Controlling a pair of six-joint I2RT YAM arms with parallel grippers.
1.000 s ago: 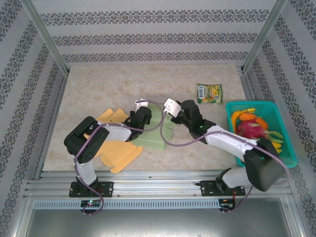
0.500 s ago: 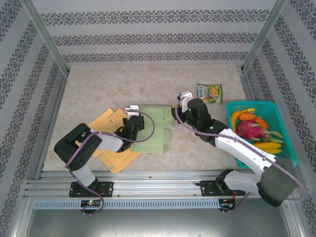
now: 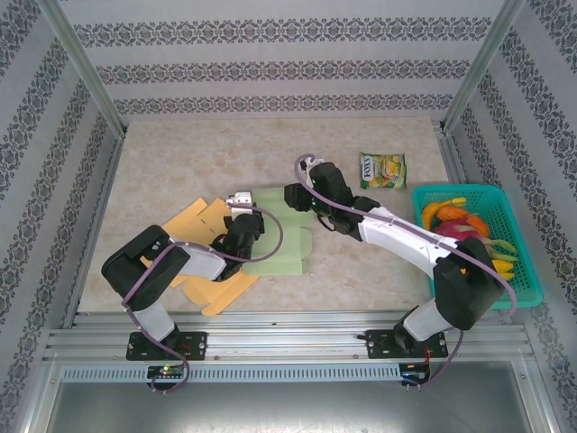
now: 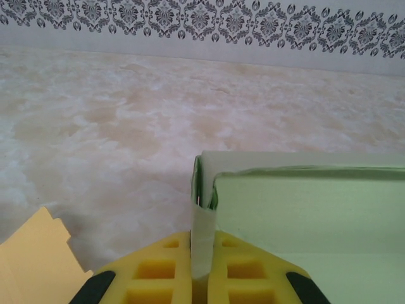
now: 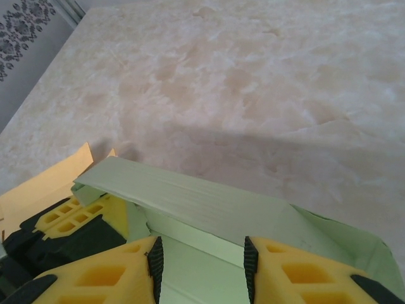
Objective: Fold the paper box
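Observation:
The paper box (image 3: 287,245) is a pale green cut-out lying mostly flat mid-table, with its far edge flap (image 5: 190,197) folded up. My left gripper (image 3: 242,227) is at the box's left corner, shut on a thin upright green flap (image 4: 204,234) that stands between its yellow fingers (image 4: 166,269). The box's green panel (image 4: 310,212) spreads to the right of it. My right gripper (image 3: 296,195) hovers over the box's far edge, jaws open, with the flat green panel below the gap (image 5: 201,266) and nothing gripped. The left gripper (image 5: 71,227) shows at its lower left.
Yellow cardboard cut-outs (image 3: 206,215) lie left of the green box and under the left arm (image 3: 224,287). A snack bag (image 3: 383,170) lies at the back right. A teal basket (image 3: 527,271) of fruit stands at the right edge.
The right gripper has swung right and then back left along the box's far edge, with its jaws spreading. The left gripper moved up and left with its flap, and the box lies flatter.

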